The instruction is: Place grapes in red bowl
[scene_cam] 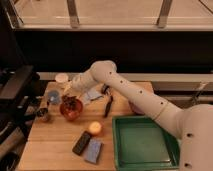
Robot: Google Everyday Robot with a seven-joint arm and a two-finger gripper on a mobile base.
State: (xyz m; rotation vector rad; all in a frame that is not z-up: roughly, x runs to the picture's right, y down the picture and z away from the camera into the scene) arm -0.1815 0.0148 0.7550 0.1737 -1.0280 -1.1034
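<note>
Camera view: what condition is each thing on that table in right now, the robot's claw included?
gripper: low over the red bowl, at the grapes.
grapes: inside the red bowl, piled above its rim.
red bowl: upright on the table, holding the grapes.
green tray: flat on the table, nothing visible in it.
orange fruit: resting on the table, untouched.
</note>
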